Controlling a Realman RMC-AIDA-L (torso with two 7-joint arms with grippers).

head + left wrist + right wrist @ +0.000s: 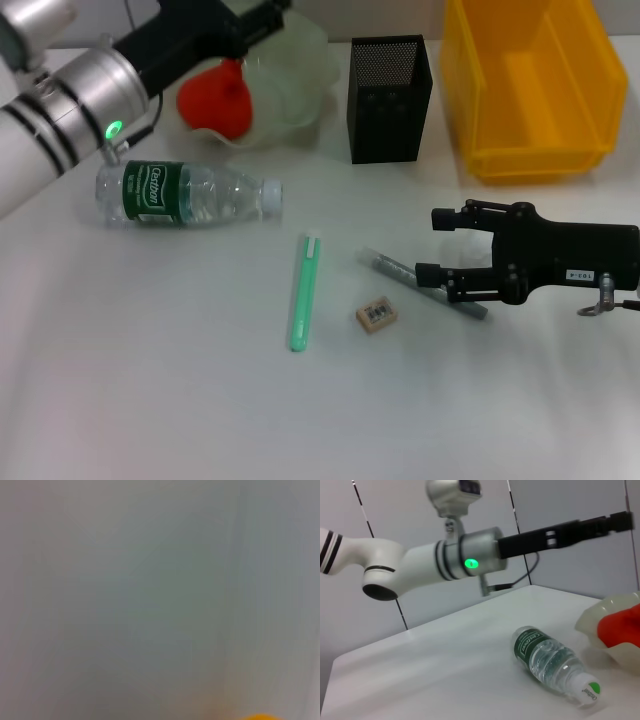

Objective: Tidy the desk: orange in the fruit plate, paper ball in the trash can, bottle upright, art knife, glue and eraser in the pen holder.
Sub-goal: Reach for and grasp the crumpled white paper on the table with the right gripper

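The orange [215,92] already sits in the fruit plate [290,70], directly under the left gripper [262,22], whose jaws are opening. The paper ball lies on the bench under the right gripper, mostly hidden by it. The bottle [185,193] lies on its side on the bench [150,380], well apart from both jaws. The right gripper [432,243] holds its jaws wide, the grey art knife [425,284] lying at the lower jaw's tip. Just beyond that jaw lie the eraser [376,316] and the green glue [305,292]; the pen holder [390,98] looks empty.
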